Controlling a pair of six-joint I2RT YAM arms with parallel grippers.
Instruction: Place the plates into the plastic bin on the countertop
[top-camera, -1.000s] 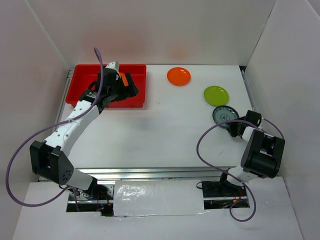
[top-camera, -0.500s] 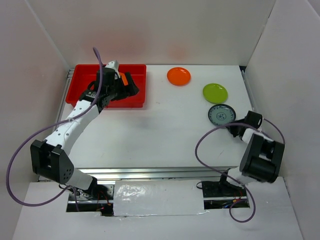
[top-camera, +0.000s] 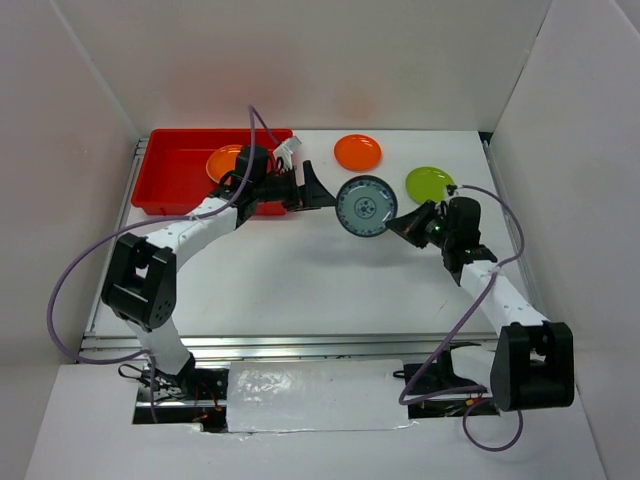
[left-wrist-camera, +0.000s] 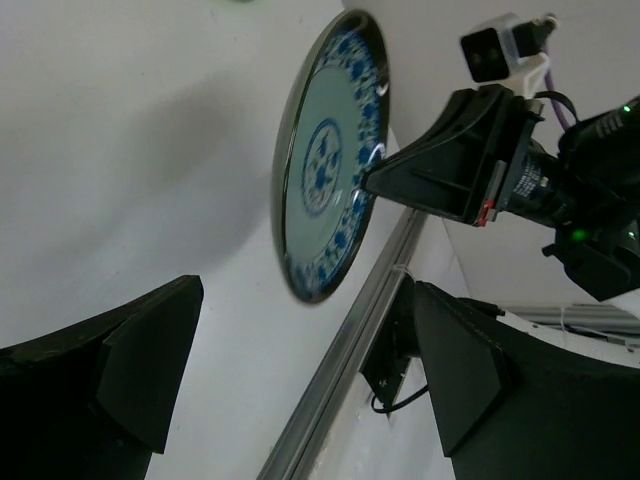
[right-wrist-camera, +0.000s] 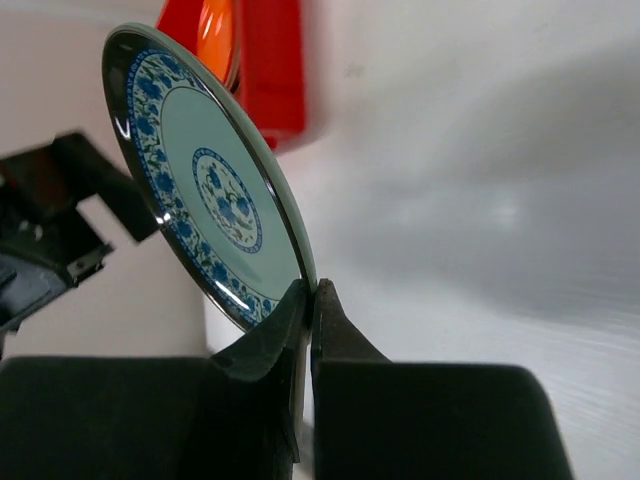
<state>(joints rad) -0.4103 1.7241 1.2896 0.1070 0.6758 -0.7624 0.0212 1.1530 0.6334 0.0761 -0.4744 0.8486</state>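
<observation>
1. shallow red plastic bin: one round orange plate is seen inside.
2. blue-grey patterned round plate: clamped by its rim in the right gripper, raised facing the left gripper, which is spread wide and empty.
3. second orange plate and lime green plate: not yet binned, found on the white countertop.

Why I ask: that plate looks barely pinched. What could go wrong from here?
1. The right gripper clamps the blue-grey plate only at its rim, on edge above the countertop; it could pivot or slip out and drop.
2. The left gripper stands open beside the plate; closing off-centre, it might knock the plate loose.
</observation>
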